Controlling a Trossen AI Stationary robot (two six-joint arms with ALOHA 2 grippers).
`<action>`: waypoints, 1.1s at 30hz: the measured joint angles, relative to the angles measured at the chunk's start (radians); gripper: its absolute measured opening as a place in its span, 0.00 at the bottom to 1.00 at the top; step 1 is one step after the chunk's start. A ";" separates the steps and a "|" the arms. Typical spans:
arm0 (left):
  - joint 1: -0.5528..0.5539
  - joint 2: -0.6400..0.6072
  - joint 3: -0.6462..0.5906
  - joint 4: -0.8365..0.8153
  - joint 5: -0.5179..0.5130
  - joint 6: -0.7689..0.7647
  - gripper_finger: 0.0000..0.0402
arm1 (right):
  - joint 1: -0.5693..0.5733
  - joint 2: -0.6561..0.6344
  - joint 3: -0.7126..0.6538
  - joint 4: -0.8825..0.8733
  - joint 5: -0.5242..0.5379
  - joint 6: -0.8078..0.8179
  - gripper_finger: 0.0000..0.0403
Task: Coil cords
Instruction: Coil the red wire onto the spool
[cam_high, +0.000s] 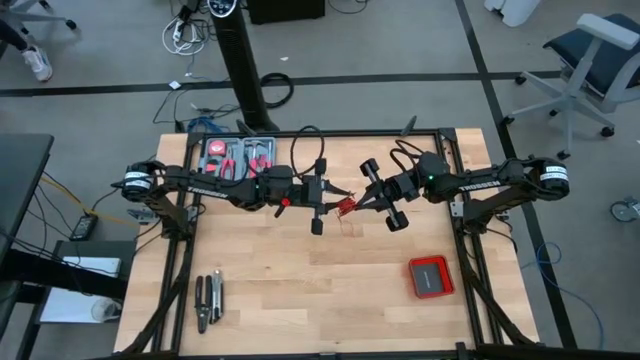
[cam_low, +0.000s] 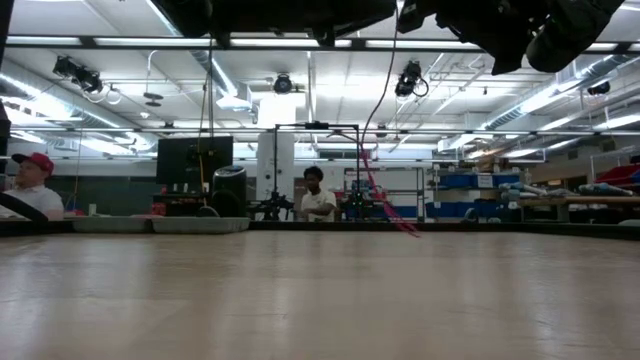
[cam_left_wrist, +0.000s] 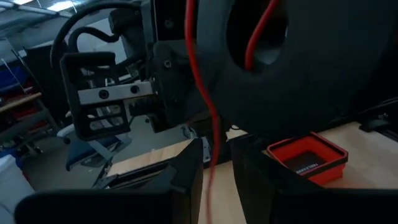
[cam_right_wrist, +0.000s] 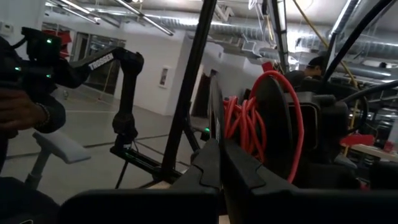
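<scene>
The cord is a thin red wire, partly wound in red coils (cam_right_wrist: 245, 124) on a black spool (cam_left_wrist: 305, 68) held up over the middle of the table. My right gripper (cam_right_wrist: 222, 171), coming from the table's right, is shut on the spool. My left gripper (cam_left_wrist: 216, 177), coming from the left, is open just in front of the spool. A free run of the red wire (cam_left_wrist: 213, 146) passes between its two fingers. In the high view the wire (cam_high: 345, 207) shows between the two grippers. In the low view a loose red strand (cam_low: 388, 200) hangs toward the table. My right gripper pinches a thin black flange of the spool (cam_right_wrist: 215, 118) between its two shut fingers, at the flange's edge. The flange stands up out of the fingers, edge-on. The spool is lifted clear of the table, with the red coils beside the held flange. I cannot tell whether my left gripper touches the wire.
A flat red square box (cam_high: 431, 276) lies on the table near the right edge. Pliers (cam_high: 208, 301) lie near the front left. A tool tray (cam_high: 240, 155) sits at the far left. People sit in the room beyond the table's far edge.
</scene>
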 joint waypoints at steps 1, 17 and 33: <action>0.000 0.000 0.000 -0.001 0.000 -0.003 0.22 | 0.000 0.000 0.000 0.000 0.005 -0.003 0.00; -0.004 0.000 0.000 0.009 0.000 -0.048 0.22 | 0.000 0.000 0.000 0.001 0.041 -0.043 0.00; -0.005 0.005 0.000 0.072 -0.019 -0.134 0.20 | 0.003 0.000 0.000 0.002 0.048 -0.054 0.00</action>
